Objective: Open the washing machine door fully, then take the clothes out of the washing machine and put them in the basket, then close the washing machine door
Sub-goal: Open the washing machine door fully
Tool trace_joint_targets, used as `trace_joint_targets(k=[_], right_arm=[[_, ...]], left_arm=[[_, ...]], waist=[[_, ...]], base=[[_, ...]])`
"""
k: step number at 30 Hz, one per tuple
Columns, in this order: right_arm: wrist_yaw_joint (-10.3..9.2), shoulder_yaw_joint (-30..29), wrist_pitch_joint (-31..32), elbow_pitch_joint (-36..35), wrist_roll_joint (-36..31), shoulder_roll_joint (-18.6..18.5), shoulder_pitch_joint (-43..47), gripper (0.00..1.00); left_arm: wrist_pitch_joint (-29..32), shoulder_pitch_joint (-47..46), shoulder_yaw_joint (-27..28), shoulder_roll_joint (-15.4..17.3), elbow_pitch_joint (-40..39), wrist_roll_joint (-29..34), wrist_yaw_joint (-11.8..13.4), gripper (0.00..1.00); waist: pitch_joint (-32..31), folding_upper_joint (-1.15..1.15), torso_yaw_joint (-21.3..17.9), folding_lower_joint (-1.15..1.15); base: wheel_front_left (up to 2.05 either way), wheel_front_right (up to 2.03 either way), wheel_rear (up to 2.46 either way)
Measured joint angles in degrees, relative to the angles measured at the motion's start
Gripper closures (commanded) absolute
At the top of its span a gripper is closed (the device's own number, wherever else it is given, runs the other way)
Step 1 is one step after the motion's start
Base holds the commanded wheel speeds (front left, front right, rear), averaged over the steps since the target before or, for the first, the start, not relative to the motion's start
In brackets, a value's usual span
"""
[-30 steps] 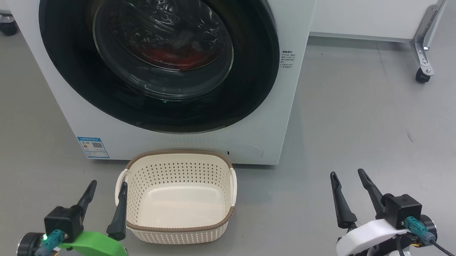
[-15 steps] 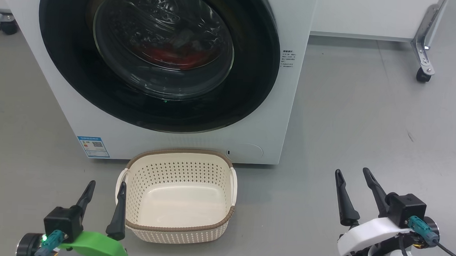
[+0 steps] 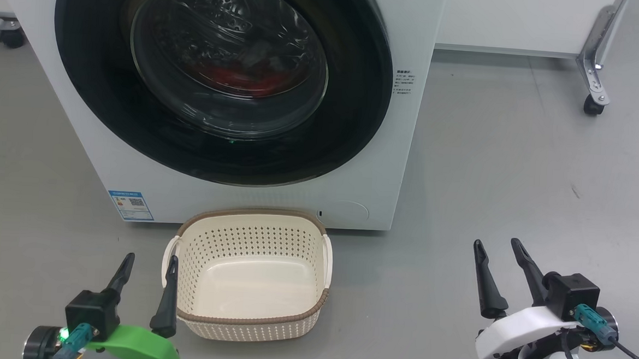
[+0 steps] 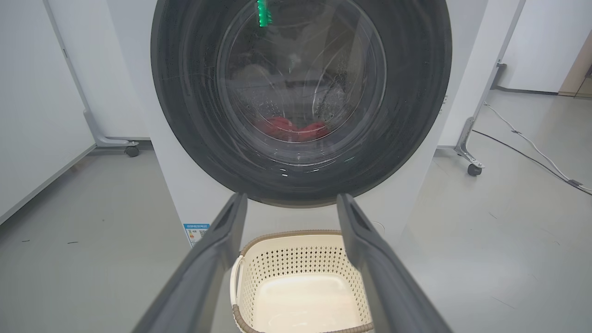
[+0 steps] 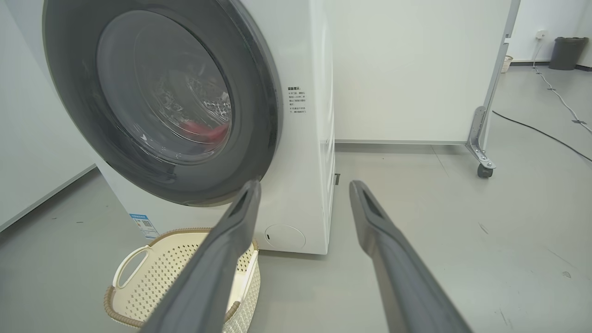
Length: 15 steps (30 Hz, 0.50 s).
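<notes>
Head view: the washing machine door (image 3: 224, 76) is seen shut at 12 o'clock, clothes (image 3: 237, 79) behind its glass, basket (image 3: 252, 214) empty at 6, left gripper (image 3: 150, 259) splayed empty at 7, right gripper (image 3: 496, 244) splayed empty at 4, lately edged toward 3; left wrist view: door faced squarely, untouched; right wrist view: door at 10, so opening is judged unstarted.

White washing machine (image 3: 214, 198), its door (image 3: 351, 93) ringed in glossy black, red clothes (image 3: 237, 79) behind clear glass; cream basket (image 3: 251, 236), dot-perforated, brown-rimmed, on a grey floor (image 3: 516, 173).
</notes>
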Motion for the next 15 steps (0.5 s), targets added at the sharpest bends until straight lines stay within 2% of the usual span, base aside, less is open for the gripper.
trace_joint_targets(k=[1, 2, 9, 15], right_arm=[[0.00, -0.12, 0.00, 0.07, 0.00, 0.01, 0.00, 0.71], [0.00, -0.23, 0.00, 0.11, 0.00, 0.01, 0.00, 1.00], [0.23, -0.38, 0.00, 0.37, 0.00, 0.00, -0.02, 1.00], [2.47, -2.13, 0.00, 0.26, 5.12, 2.47, -0.16, 1.00]], left_arm=[[0.00, 0.00, 0.02, -0.02, 0.00, 0.05, 0.05, 0.00], [0.00, 0.00, 0.03, -0.04, 0.00, 0.03, 0.09, 0.00], [0.01, 0.01, 0.27, -0.20, 0.01, 0.13, 0.29, 0.00], [0.26, 0.02, 0.43, -0.32, -0.42, 0.18, 0.30, 0.00]], waist=[[0.03, 0.00, 0.00, 0.00], [0.06, 0.00, 0.00, 0.00], [0.45, 0.00, 0.02, 0.00], [1.41, 0.00, 0.06, 0.00]], base=[[0.00, 0.00, 0.00], [0.00, 0.00, 0.00], [0.00, 0.00, 0.00], [0.00, 0.00, 0.00]])
